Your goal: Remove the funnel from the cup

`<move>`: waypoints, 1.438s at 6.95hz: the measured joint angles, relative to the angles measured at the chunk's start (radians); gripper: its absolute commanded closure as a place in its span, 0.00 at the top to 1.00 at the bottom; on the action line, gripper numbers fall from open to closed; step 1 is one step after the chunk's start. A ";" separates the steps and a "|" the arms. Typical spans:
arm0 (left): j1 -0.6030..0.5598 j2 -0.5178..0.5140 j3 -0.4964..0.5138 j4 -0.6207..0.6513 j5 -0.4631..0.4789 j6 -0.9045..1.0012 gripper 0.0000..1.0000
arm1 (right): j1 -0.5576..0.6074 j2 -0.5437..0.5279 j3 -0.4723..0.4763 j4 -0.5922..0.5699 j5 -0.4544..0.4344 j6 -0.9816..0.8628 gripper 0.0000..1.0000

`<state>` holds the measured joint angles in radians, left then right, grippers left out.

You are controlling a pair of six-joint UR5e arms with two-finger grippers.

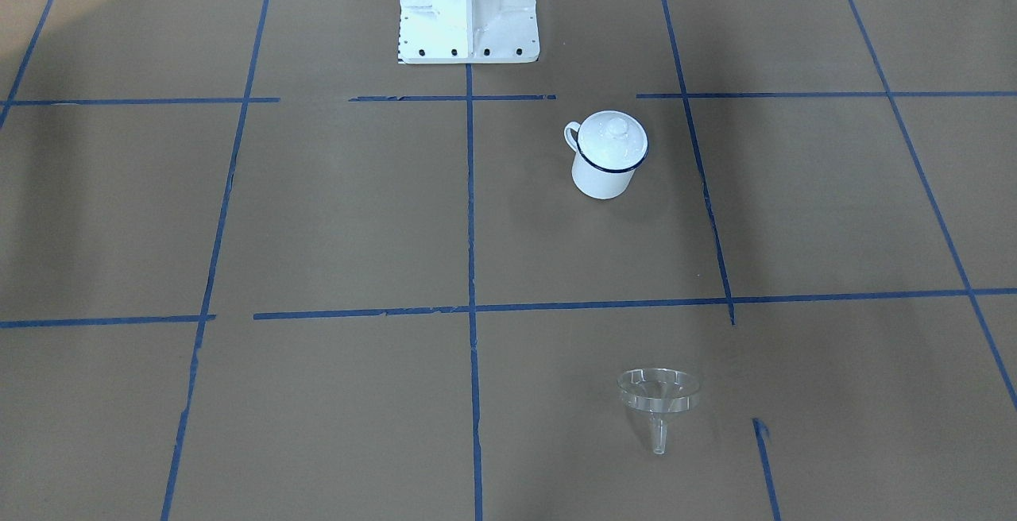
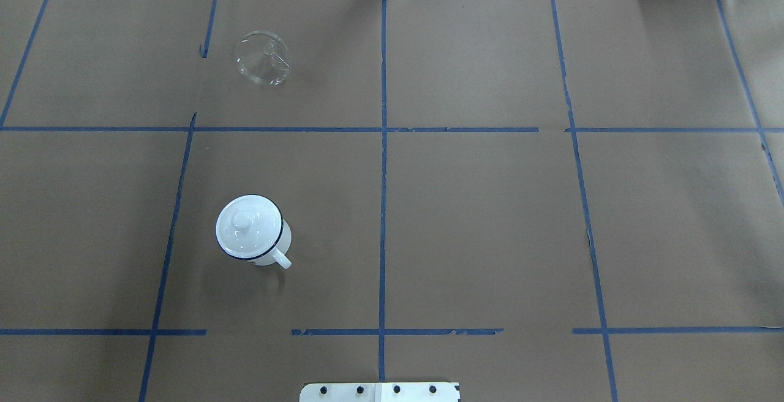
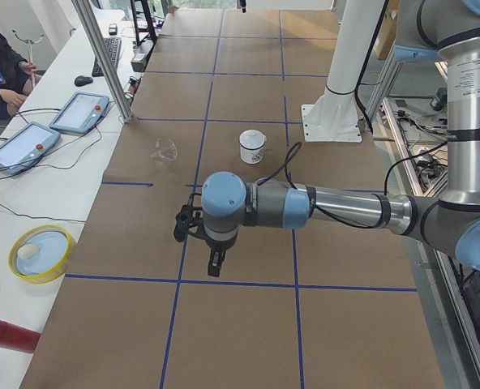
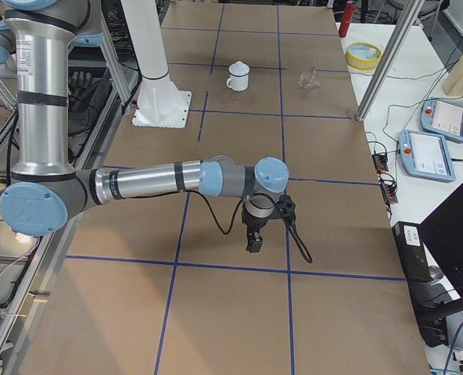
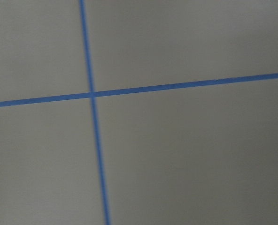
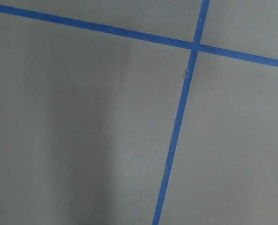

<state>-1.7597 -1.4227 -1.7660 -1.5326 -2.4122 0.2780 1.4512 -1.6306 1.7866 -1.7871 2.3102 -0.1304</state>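
The cup (image 1: 604,178) is a white enamel mug with a dark blue rim and stands upright on the brown table paper. A white lid with a knob (image 1: 612,138) sits on it. The clear funnel (image 1: 659,394) lies on the table far from the cup, toward the operators' side, with nothing touching it. Both also show in the overhead view, the cup (image 2: 277,252) and the funnel (image 2: 263,62). My left gripper (image 3: 216,266) hangs over the table well away from both. My right gripper (image 4: 253,244) hangs over the table's other end. I cannot tell whether either is open or shut.
The robot's white pedestal (image 1: 469,13) stands behind the cup. A yellow bowl (image 3: 41,253), a red cylinder (image 3: 9,336) and two teach pendants (image 3: 21,146) lie on the side bench. Blue tape lines grid the table paper (image 2: 478,224).
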 measured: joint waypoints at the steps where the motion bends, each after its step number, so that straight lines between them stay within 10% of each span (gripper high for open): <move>1: -0.018 0.000 0.009 0.005 0.082 -0.027 1.00 | 0.000 0.000 0.000 0.000 0.000 0.000 1.00; 10: 0.037 -0.010 -0.027 0.008 0.089 -0.280 1.00 | 0.000 0.000 0.000 0.000 0.000 0.000 1.00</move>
<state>-1.7227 -1.4322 -1.7928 -1.5244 -2.3234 -0.0015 1.4511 -1.6306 1.7866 -1.7875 2.3102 -0.1304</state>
